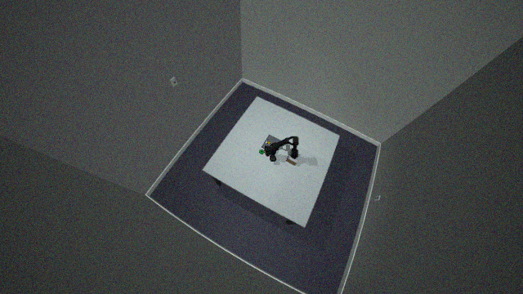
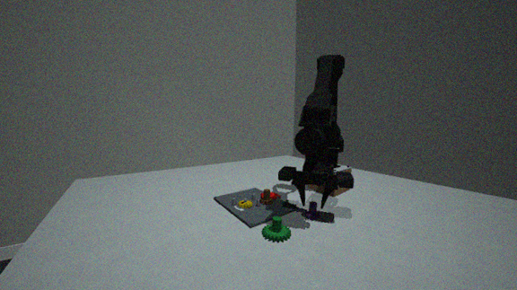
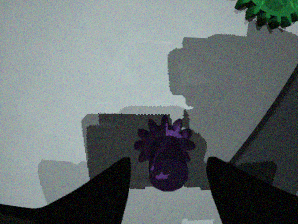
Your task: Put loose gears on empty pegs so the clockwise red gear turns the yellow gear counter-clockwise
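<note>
A small purple gear (image 2: 313,213) (image 3: 167,172) with an upright knob stands on the table beside the board. My gripper (image 2: 313,206) (image 3: 169,164) is partly open, pointing down, with its fingertips on either side of the purple knob and gaps showing on both sides. The larger green gear (image 1: 261,151) (image 2: 276,232) (image 3: 272,9) stands on the table near the board's corner. On the grey board (image 2: 253,218) (image 3: 282,127) are the yellow gear (image 2: 245,204), the red gear (image 2: 272,195) and a brown knobbed gear (image 2: 266,198) close beside the red one. Whether the brown gear sits flat is too small to tell.
Short pegs show between the yellow and brown gears in the exterior view. A wooden block (image 1: 291,162) (image 2: 343,190) stands behind the gripper. The arm's shadow falls across the purple gear and part of the board. The board's edge is to the right in the wrist view.
</note>
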### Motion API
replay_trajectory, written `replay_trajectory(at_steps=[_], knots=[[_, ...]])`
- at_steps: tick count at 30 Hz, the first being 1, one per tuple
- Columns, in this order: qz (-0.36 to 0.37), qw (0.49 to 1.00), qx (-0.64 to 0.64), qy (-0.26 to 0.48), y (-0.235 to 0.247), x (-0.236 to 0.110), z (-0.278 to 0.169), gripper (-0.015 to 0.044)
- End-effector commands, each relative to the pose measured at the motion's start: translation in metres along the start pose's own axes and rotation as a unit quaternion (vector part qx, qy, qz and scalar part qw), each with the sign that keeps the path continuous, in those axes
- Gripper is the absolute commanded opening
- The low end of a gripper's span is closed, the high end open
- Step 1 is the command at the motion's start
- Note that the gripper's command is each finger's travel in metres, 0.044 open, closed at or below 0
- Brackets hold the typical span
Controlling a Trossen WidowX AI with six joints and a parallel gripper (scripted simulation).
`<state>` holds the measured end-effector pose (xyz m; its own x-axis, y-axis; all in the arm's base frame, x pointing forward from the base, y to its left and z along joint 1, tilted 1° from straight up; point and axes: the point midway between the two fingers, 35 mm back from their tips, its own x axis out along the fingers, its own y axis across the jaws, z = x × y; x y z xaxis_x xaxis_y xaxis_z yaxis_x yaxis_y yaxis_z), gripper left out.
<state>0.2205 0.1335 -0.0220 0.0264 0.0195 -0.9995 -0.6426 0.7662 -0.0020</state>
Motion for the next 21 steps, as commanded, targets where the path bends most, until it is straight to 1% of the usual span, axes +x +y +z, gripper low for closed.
replay_trajectory(at_steps=[1, 3, 13, 16, 21], knots=[[0.002, 1.000, -0.001, -0.001, 0.001, 0.000, 0.000, 0.0125], [0.002, 1.000, -0.001, -0.001, 0.001, 0.000, 0.000, 0.0072], [0.002, 1.000, -0.001, -0.001, 0.001, 0.000, 0.000, 0.0006], [0.002, 1.000, -0.001, -0.001, 0.001, -0.001, 0.001, 0.0000], [0.002, 1.000, -0.001, -0.001, 0.000, -0.014, 0.005, 0.0000]])
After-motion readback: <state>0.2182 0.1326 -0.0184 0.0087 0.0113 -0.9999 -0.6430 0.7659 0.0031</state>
